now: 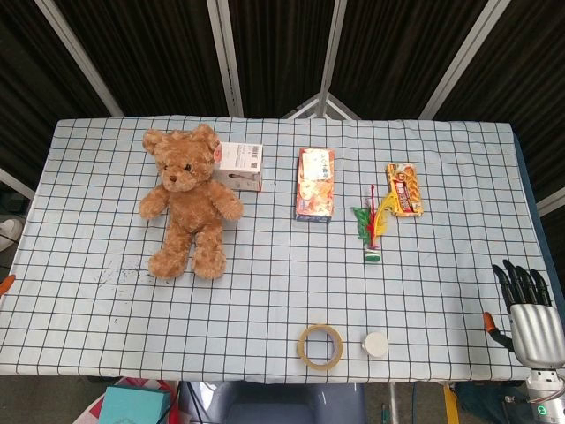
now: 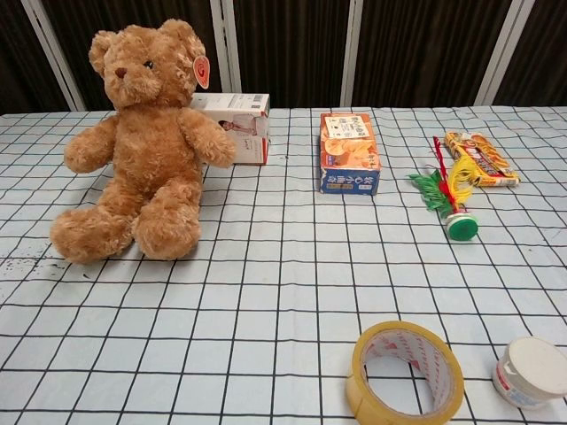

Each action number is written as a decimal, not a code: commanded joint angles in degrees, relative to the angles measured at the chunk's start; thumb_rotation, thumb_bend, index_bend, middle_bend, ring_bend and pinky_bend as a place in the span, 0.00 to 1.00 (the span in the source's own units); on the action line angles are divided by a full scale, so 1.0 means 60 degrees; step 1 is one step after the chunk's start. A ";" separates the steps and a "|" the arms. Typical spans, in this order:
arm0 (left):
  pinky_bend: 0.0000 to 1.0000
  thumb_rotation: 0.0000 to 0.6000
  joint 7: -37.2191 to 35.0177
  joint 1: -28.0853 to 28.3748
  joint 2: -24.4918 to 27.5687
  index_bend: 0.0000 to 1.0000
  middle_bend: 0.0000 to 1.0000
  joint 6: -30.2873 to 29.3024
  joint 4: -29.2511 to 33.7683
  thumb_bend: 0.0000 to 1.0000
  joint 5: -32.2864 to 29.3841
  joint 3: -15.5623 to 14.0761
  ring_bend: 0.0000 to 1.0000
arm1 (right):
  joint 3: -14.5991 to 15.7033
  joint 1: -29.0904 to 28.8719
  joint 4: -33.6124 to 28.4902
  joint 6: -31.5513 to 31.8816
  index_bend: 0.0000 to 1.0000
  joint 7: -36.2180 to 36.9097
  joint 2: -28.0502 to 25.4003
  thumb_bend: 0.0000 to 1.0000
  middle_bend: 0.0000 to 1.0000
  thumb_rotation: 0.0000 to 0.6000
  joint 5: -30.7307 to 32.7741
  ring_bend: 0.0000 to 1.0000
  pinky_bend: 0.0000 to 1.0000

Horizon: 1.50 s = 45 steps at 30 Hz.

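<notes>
Nearest the camera, a roll of yellow tape [image 2: 404,372] lies flat at the surface's near edge, about 6 o'clock in the head view, with a small white lidded jar [image 2: 534,370] just beside it toward 3 o'clock. The right hand [image 1: 530,311] sits at roughly 4 o'clock, at the near right corner of the checked surface [image 1: 441,265]; its dark fingers [image 1: 521,281] are straight and slightly apart, pointing toward 12 o'clock, and it holds nothing. The jar is the thing nearest to it, though the two are well apart. The left hand shows only as an orange fingertip at the far left edge of the head view.

Toward 12 o'clock from the jar lies a feather shuttlecock [image 1: 374,231] with a green base and red, yellow and green feathers, its tip touching or just beside a yellow snack packet [image 1: 403,189] at about 2 o'clock. An orange and blue carton [image 1: 315,184] lies near the middle, at 12 o'clock. At 10 o'clock a brown teddy bear [image 1: 188,201] sits leaning back against a white box [image 1: 238,166], with a red tag on its ear visible in the chest view. A teal box [image 1: 132,406] shows below the surface's near edge at 7 o'clock.
</notes>
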State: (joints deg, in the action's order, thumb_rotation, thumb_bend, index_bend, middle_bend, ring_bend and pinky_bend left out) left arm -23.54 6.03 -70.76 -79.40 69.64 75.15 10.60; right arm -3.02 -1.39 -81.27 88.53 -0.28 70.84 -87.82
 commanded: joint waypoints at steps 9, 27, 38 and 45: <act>0.04 1.00 0.0121 0.0041 -0.0040 0.22 0.16 -0.0061 0.0095 0.30 0.0107 -0.0027 0.00 | 0.0019 0.0129 0.0011 0.0155 0.09 0.0092 -0.0050 0.37 0.06 1.00 0.0031 0.07 0.00; 0.04 1.00 0.0364 0.0044 -0.0067 0.22 0.15 -0.0084 0.0132 0.30 0.0162 -0.0110 0.00 | -0.0006 0.0156 0.0002 0.0140 0.08 0.0173 -0.0061 0.37 0.06 1.00 0.0093 0.07 0.00; 0.04 1.00 0.0244 0.0070 -0.0060 0.22 0.15 0.0075 0.0147 0.30 0.0050 -0.0082 0.00 | -0.0029 0.0173 -0.0052 0.0146 0.09 0.0141 -0.0068 0.37 0.06 1.00 0.0137 0.07 0.00; 0.01 1.00 -0.0945 0.0626 0.0411 0.19 0.11 0.1692 0.1276 0.27 -0.1045 0.0617 0.00 | -0.0034 0.0204 -0.0078 0.0098 0.09 0.0307 -0.0069 0.37 0.06 1.00 0.0224 0.08 0.00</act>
State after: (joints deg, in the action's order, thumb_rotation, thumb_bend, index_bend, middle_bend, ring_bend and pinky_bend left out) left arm -26.18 8.00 -70.05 -73.96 73.89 72.02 12.30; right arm -3.23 -0.17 -81.73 89.12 1.55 70.43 -86.48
